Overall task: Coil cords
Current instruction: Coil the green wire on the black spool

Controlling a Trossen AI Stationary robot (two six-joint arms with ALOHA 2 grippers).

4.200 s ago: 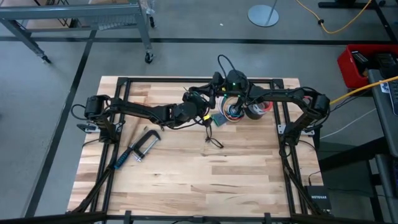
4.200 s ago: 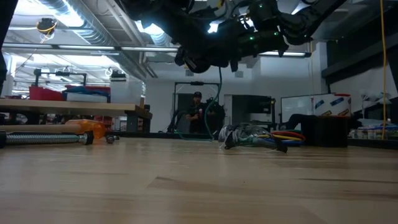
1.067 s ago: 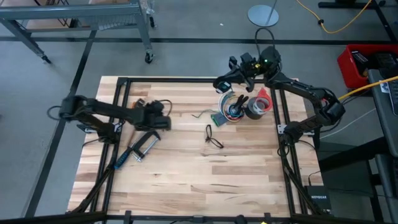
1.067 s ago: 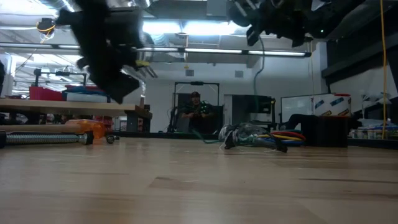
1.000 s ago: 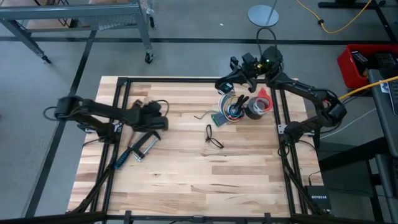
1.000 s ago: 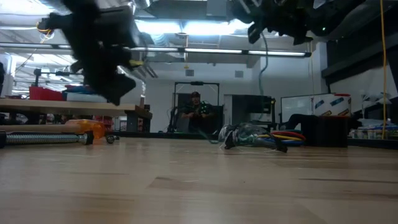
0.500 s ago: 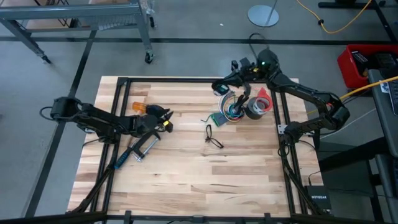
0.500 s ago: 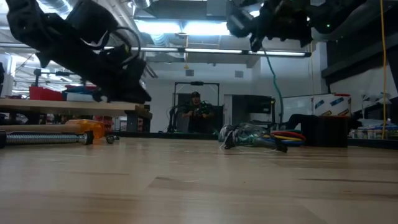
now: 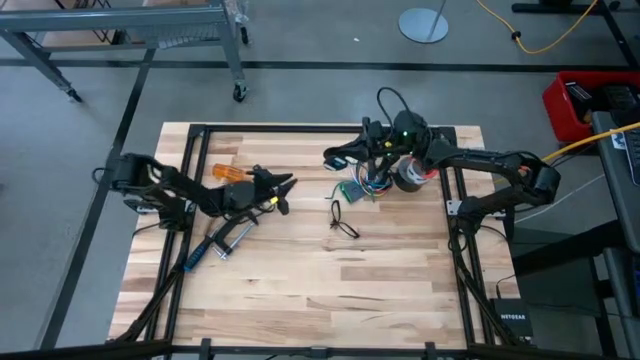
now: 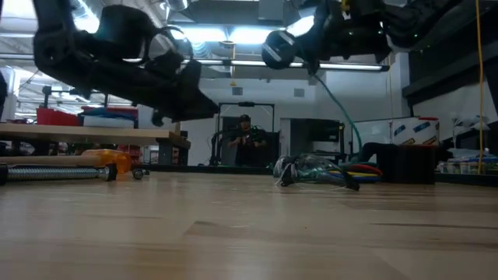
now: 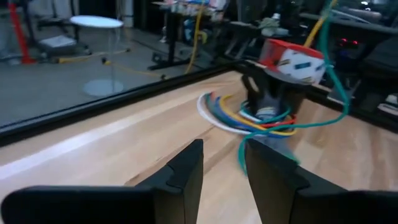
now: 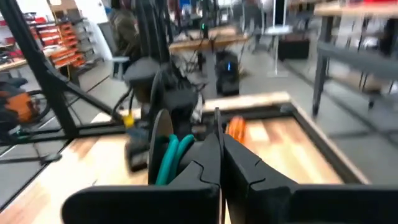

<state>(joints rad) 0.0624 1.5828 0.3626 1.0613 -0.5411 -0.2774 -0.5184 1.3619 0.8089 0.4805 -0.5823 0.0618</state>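
My left gripper (image 9: 286, 187) hangs with fingers apart. The cords lie well to its right. My right gripper (image 9: 330, 158) is clenched.

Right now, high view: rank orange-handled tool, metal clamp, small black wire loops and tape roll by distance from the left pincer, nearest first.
From the left pincer:
1. Metal clamp, just below and left of it.
2. Orange-handled tool, up-left near the table's far edge; close to the clamp's distance, hard to call.
3. Small black wire loops, toward table centre.
4. Tape roll, far right, under the right arm.

place: a workshop-like robotics lab is showing
signs: bare concrete floor (image 9: 300, 40), ceiling ducts (image 10: 78, 12), wheeled metal cart (image 9: 150, 30), stocked shelves (image 12: 59, 37)
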